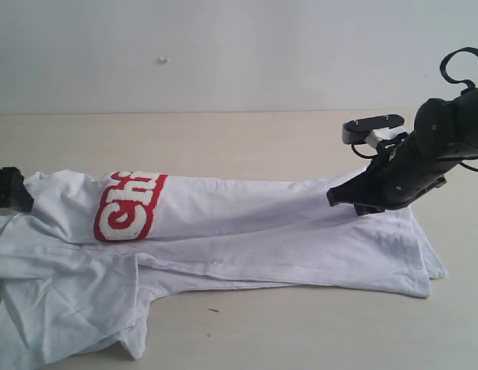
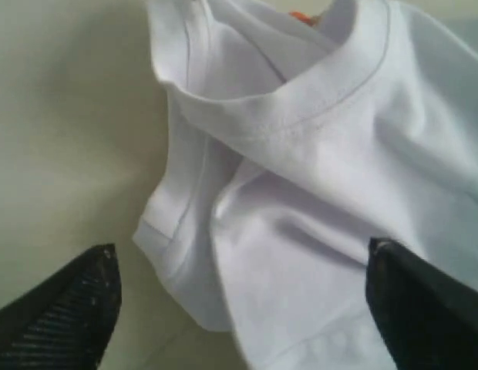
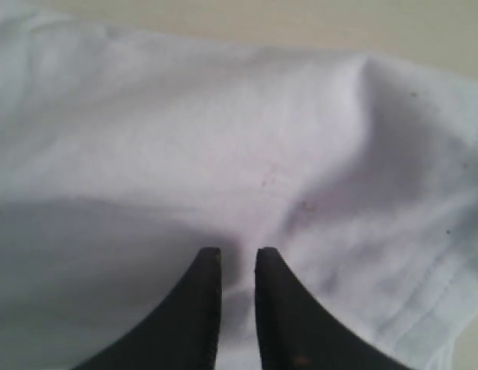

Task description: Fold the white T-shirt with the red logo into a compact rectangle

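Spanning left to right, white T-shirt (image 1: 301,223) lies collar (image 2: 301,116) at left gripper (image 2: 240,250), jaws wide apart, hem (image 1: 428,270) at right gripper (image 3: 237,251), jaws near-closed, grip unclear.

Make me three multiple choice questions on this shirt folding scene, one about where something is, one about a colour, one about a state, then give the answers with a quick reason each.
1. In the exterior view, where on the white T-shirt is the red logo?
A) toward the left end
B) at the right end
C) nowhere in sight

2. What colour is the tag inside the collar?
A) blue
B) orange
C) green

3. How is the left claw?
A) shut on the collar
B) out of view
C) open wide, gripping nothing

Answers:
1 A, the red patch sits near the shirt's left end.
2 B, an orange scrap peeks from the collar in the left wrist view.
3 C, its fingers stand far apart with nothing pinched.
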Robot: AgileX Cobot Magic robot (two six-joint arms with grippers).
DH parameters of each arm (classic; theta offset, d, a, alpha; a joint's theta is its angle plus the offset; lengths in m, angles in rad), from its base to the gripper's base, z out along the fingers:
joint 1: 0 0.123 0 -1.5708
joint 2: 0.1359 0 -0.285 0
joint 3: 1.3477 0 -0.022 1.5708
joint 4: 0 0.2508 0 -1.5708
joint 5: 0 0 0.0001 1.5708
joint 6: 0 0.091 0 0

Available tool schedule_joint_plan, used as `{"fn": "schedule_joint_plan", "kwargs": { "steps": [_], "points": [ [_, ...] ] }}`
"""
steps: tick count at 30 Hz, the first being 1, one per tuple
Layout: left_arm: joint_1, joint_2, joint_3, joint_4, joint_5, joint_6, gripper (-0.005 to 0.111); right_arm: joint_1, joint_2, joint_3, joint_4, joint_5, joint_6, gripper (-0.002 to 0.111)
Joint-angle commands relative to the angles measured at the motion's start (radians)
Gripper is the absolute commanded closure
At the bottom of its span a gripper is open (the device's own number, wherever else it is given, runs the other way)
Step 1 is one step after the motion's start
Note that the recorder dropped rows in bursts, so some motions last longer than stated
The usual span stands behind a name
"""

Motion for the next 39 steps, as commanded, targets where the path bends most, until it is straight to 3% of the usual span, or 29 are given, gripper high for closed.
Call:
{"fn": "schedule_joint_plan", "kwargs": {
  "steps": [1,9,15,19,22,24,26,31,34,39],
  "points": [
    [0.003,0.080,-0.055,-0.070,0.041,-0.024,0.027,-0.004,-0.007,-0.002,-0.005,-0.003,-0.010,0.086],
    [0.003,0.177,-0.115,-0.117,0.118,0.011,0.027,-0.004,-0.007,-0.002,-0.005,-0.013,-0.010,0.086],
    [0.003,0.128,-0.118,-0.123,0.142,0.030,0.028,-0.004,-0.007,-0.002,-0.005,-0.006,-0.010,0.086],
    [-0.008,-0.001,-0.118,-0.152,0.230,0.209,0.036,-0.004,-0.007,-0.002,-0.003,-0.013,-0.010,0.086],
    [-0.048,-0.107,-0.097,-0.300,0.350,0.431,0.039,-0.004,-0.007,-0.002,-0.003,-0.011,-0.010,0.086],
    [-0.111,-0.162,-0.063,-0.298,0.432,0.545,0.035,-0.004,-0.007,-0.002,-0.003,-0.002,-0.010,0.086],
    [-0.195,-0.203,-0.020,-0.190,0.464,0.541,0.033,-0.004,-0.007,-0.002,-0.003,0.003,-0.010,0.086],
    [-0.517,-0.272,0.123,0.238,0.361,0.287,0.032,-0.004,-0.007,-0.002,0.004,0.008,-0.008,0.086],
    [-0.651,-0.275,0.193,0.492,0.296,0.032,0.032,-0.004,-0.007,-0.002,0.039,0.018,-0.010,0.086],
    [-0.803,-0.279,0.274,0.533,0.279,-0.066,0.032,-0.004,-0.007,-0.002,0.063,0.020,-0.014,0.086]
  ]
}}
